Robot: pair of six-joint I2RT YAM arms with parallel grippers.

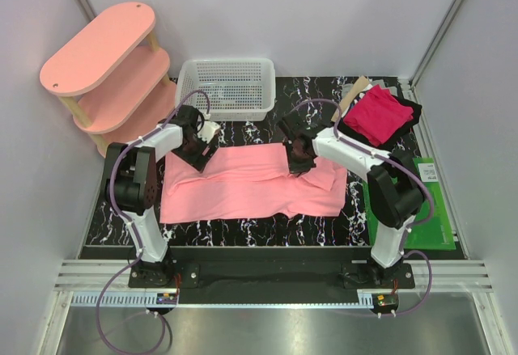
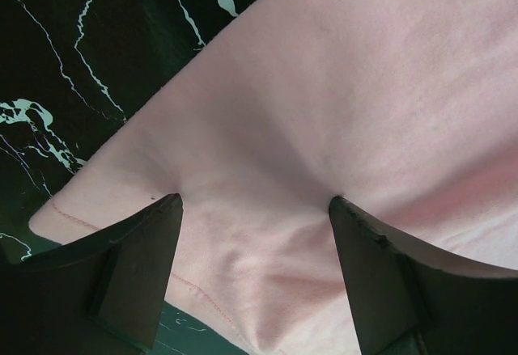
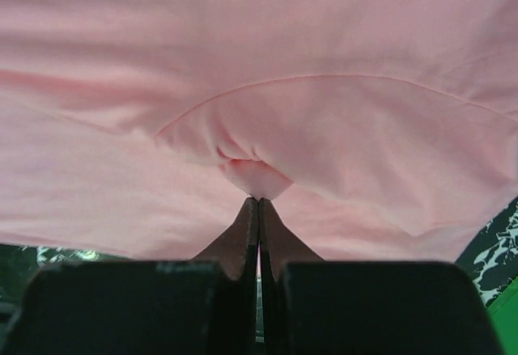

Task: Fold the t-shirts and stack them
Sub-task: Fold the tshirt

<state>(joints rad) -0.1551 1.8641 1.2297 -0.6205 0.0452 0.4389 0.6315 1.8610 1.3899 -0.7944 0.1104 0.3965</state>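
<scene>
The black marbled table (image 1: 243, 234) carries everything. Spread flat across its middle lies the salmon-pink t-shirt (image 1: 251, 185), reaching from near the left arm's base side to just short of the right arm, its near hem rumpled.

At the table's far-left corner stands the pale-pink oval shelf unit (image 1: 97, 48). The white mesh basket (image 1: 227, 88) sits at the far edge, just beyond the shirt. A green mat (image 1: 433, 226) lies along the right edge.

The magenta-red t-shirt (image 1: 379, 115) rests, loosely folded, in the far-right corner on what seems to be a dark cloth, though the top view is too small to be sure.

The left gripper (image 2: 255, 209) is down on the salmon-pink t-shirt's far-left corner. Its fingers (image 2: 137, 266) are spread wide, both tips touching the cloth, which puckers between them; nothing is clamped.

The right gripper (image 3: 258, 201) is over the shirt's middle, toward the right. Its fingers are pressed together on a small pinched fold of the pink cloth, which is bunched up just beyond the tips.
</scene>
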